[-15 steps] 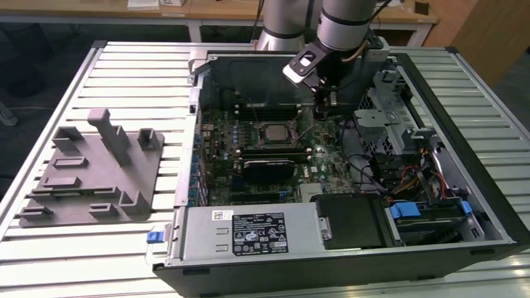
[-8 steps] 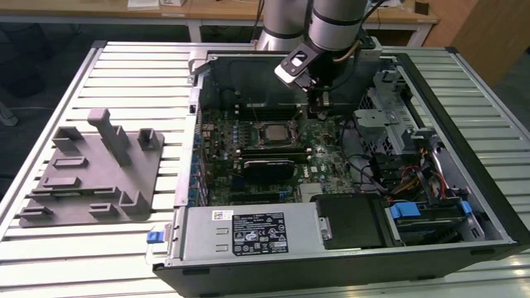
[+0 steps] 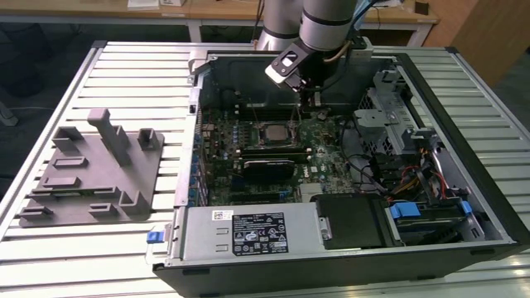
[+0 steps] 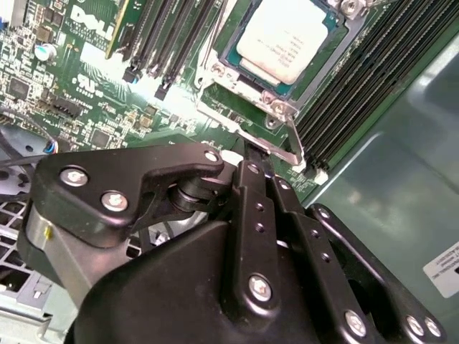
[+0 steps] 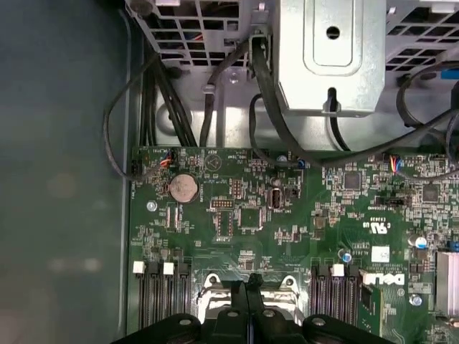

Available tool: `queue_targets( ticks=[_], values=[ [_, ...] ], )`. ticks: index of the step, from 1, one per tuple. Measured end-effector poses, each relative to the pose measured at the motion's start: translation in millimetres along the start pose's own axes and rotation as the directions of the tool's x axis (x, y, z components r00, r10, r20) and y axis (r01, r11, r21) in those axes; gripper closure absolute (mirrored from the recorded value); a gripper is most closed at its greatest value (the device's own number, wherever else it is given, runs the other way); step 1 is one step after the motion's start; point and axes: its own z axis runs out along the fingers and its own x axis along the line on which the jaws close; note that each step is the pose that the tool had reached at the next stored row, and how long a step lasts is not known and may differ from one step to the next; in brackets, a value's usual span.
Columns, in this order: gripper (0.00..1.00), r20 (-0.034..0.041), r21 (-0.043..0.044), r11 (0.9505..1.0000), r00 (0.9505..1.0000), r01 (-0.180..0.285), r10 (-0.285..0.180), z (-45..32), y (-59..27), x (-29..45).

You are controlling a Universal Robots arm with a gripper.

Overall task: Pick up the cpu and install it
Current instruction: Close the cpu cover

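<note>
Found the cpu lying flat in the socket frame at the middle of the motherboard, inside the open computer case on the slatted tabletop. Saw the gripper hanging down into the case just above the cpu in the frame and toward the exterior view's right of it, near but apart. Noted a large black label with white print on the grey power supply box at the lower middle of the exterior view, and a small sticker at its corner; left the print unread. Noted a grey fixture block on the tabletop toward the exterior view's left, well apart from the case.

In the second wrist view, found the gripper closed, its two black fingers pressed together with nothing seen between them. Saw the tips right at the metal retention lever beside the socket; could not tell whether touching. Made out faint print on the pale metal top of the cpu, white lettering on the green board, black memory slots alongside, and a case-wall sticker.

Picked out, in the first wrist view, the closed gripper over the socket, a round coin cell, black cables, a metal drive cage and white lettering on the motherboard.
</note>
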Motion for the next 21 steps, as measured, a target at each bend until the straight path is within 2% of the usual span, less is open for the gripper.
queue_targets(
  ticks=[14, 21],
  values=[
    [0.89, -0.0002, -0.0001, 1.0, 1.0, -0.001, 0.001, 4.6, -4.0, 0.0],
    [0.89, -0.0002, -0.0002, 1.0, 1.0, -0.002, 0.002, 7.3, -10.9, 0.0]
  ],
)
